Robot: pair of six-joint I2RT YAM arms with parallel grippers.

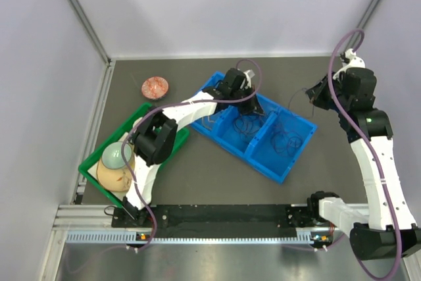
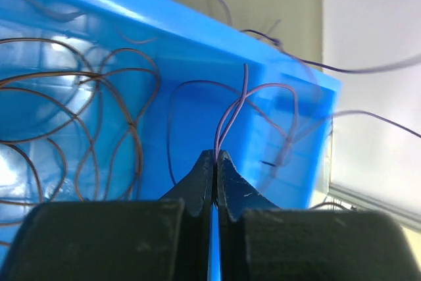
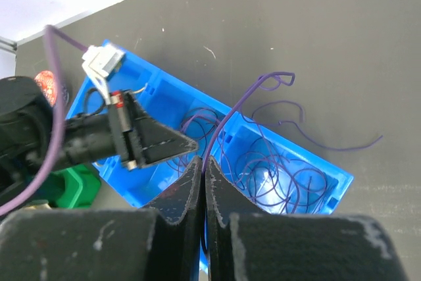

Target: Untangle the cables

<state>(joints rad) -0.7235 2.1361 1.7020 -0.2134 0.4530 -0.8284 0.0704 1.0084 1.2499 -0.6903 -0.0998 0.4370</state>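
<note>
cables (image 2: 245, 80): left gripper (image 2: 216, 157) pinched a purple loop at the blue bin (image 2: 197, 57); right gripper (image 3: 203, 162) pinched a purple strand. you'd best have drawn them apart slowly, watching for snags.

You have no text, number, brand or sign that can be read in any of the three views; the blue bin (image 1: 268, 170) and the green tray (image 1: 105, 139) show plain surfaces; the small white plug (image 3: 102, 62) on the left arm's wrist is too small and blurred to tell any marking.
</note>
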